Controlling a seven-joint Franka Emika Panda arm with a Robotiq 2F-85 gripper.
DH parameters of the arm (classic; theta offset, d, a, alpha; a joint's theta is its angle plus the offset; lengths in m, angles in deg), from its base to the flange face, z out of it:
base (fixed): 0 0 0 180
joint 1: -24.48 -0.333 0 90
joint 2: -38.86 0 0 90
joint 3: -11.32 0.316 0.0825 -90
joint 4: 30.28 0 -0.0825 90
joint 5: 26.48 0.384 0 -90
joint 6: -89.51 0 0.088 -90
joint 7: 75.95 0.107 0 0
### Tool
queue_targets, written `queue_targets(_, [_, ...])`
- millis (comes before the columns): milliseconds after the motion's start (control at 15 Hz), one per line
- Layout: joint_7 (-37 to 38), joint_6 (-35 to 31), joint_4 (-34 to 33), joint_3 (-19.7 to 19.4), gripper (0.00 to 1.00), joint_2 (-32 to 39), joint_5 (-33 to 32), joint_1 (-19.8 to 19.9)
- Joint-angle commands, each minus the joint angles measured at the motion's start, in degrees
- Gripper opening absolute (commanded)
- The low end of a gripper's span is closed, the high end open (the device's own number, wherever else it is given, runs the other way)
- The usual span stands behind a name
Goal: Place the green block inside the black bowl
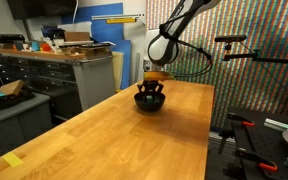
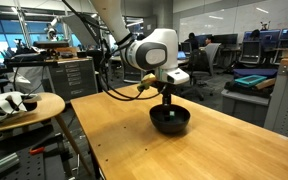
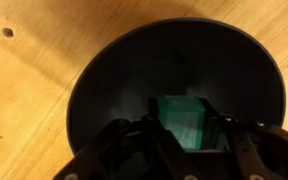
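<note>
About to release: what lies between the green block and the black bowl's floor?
Nothing visible. In the wrist view the green block sits in the claw over the black bowl's bare dark inside.

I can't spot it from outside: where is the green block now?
Wrist view: the block is held in the gripper, inside the rim of the bowl, near its middle.

Counted by kind, one green block (image 3: 187, 122), one black bowl (image 2: 170, 121), one counter (image 2: 114, 135) and one robot arm (image 2: 149, 50) carrying one gripper (image 1: 150, 92) with two jaws are showing across the views.
</note>
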Motion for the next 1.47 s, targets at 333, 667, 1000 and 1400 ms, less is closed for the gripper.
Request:
queue_targets(333, [-1.7,2.2,-4.0,-1.0,1.0,-0.3,1.5,-0.5])
queue_targets(667, [-2.2,6.1,-3.9,-1.6,1.0,-6.3,0.8,-0.2])
queue_targets(1000, [-9.4,17.8,-3.9,-0.8,1.0,-14.6,-0.4,0.7])
queue_targets(1400, [-11.9,23.3,-4.4,-0.7,1.0,-17.0,0.0,0.7])
